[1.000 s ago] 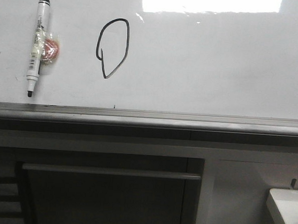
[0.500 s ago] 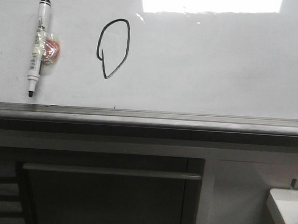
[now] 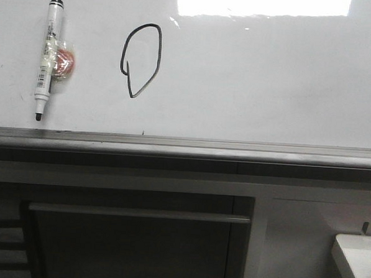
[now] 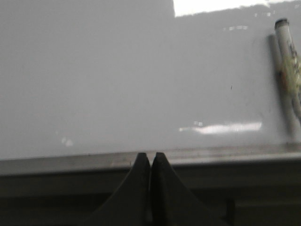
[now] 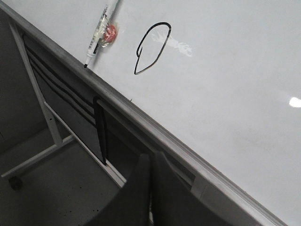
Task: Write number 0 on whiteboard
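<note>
Judging by the closed number 0 [image 3: 140, 60] on the whiteboard [image 3: 269, 87], writing looked finished; the marker [image 3: 48, 57] lay released, and the left gripper [image 4: 151, 157] and right gripper [image 5: 150, 157] were both clenched empty.

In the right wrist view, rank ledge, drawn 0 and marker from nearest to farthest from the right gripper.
1. Grey ledge, just beyond the right gripper.
2. The number 0, farther up the whiteboard.
3. Marker, beyond the 0, toward the board's far end.
</note>
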